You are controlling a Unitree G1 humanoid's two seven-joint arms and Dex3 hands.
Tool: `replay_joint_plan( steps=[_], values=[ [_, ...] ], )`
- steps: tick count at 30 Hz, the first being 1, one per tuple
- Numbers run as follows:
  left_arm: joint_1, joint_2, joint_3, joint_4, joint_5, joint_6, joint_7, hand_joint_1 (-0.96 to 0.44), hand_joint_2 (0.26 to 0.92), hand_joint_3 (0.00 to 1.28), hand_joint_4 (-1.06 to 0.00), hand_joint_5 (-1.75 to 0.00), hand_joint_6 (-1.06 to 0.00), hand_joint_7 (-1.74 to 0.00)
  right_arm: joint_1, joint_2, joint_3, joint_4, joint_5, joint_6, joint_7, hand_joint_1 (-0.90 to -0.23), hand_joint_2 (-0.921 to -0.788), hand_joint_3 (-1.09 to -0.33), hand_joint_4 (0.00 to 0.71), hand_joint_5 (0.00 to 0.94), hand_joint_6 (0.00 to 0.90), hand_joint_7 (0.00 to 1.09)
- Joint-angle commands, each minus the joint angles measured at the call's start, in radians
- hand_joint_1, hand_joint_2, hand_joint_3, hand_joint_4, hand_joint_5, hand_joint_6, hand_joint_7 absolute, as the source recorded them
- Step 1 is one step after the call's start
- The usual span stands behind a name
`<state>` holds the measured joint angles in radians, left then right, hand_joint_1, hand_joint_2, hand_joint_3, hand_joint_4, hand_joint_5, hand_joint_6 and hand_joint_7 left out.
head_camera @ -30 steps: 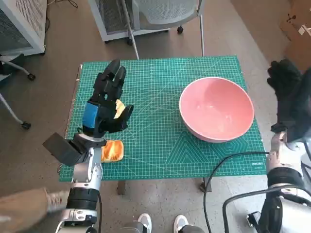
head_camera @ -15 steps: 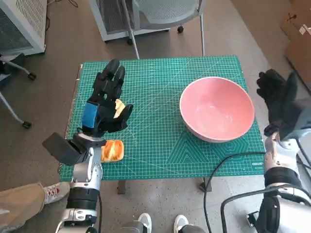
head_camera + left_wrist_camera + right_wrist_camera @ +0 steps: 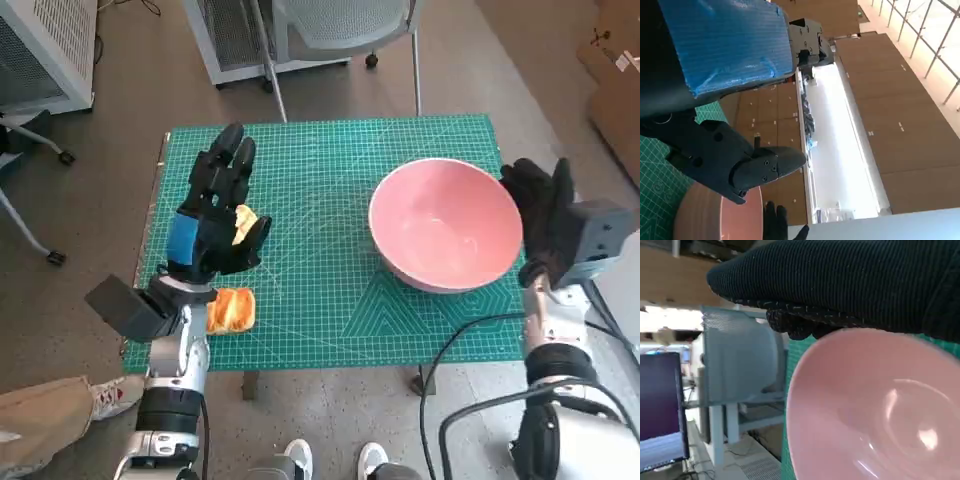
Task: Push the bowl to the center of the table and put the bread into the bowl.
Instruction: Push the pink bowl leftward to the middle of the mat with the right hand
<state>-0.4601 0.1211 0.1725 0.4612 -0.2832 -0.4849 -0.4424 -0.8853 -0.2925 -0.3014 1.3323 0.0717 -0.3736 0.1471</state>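
Head view shows a round pink bowl (image 3: 446, 224), the empty right hand (image 3: 540, 212) spread beside its rim.

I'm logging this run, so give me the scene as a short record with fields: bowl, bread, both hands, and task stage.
bowl: pink bowl, empty, on the right part of the green mat
bread: bread near the mat's left front edge, partly under the left forearm
left hand: left hand raised over the mat, fingers spread, holding nothing
right hand: right hand beside the bowl's right rim, contact unclear
stage: bread not yet in bowl
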Motion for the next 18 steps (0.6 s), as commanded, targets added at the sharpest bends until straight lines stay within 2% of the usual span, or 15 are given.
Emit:
replay_joint_plan(
  steps=[1, 9, 15, 18],
  values=[
    [0.012, 0.013, 0.008, -0.012, -0.003, -0.011, -0.001, -0.36, 0.664, 0.71, -0.06, -0.02, 0.00, -0.45, -0.001, 0.039, 0.009, 0.014, -0.018, 0.034, -0.008, -0.625, -0.921, -0.697, 0.142, 0.010, 0.240, 0.01],
    [0.023, 0.017, 0.008, -0.026, -0.001, -0.005, 0.006, -0.36, 0.666, 0.70, -0.06, -0.02, 0.00, -0.45, -0.014, 0.085, 0.023, 0.009, -0.022, 0.031, 0.004, -0.598, -0.921, -0.717, 0.146, 0.007, 0.255, 0.02],
    [0.029, 0.019, 0.008, -0.034, -0.001, 0.002, 0.012, -0.36, 0.670, 0.70, -0.06, -0.02, 0.00, -0.44, -0.024, 0.103, 0.031, 0.007, -0.028, 0.023, 0.010, -0.582, -0.921, -0.732, 0.147, 0.006, 0.248, 0.01],
    [0.033, 0.022, 0.008, -0.038, -0.002, 0.002, 0.014, -0.35, 0.671, 0.70, -0.06, -0.02, 0.00, -0.44, -0.034, 0.126, 0.028, 0.004, -0.023, 0.016, 0.009, -0.571, -0.921, -0.745, 0.149, 0.006, 0.248, 0.01]
  ],
)
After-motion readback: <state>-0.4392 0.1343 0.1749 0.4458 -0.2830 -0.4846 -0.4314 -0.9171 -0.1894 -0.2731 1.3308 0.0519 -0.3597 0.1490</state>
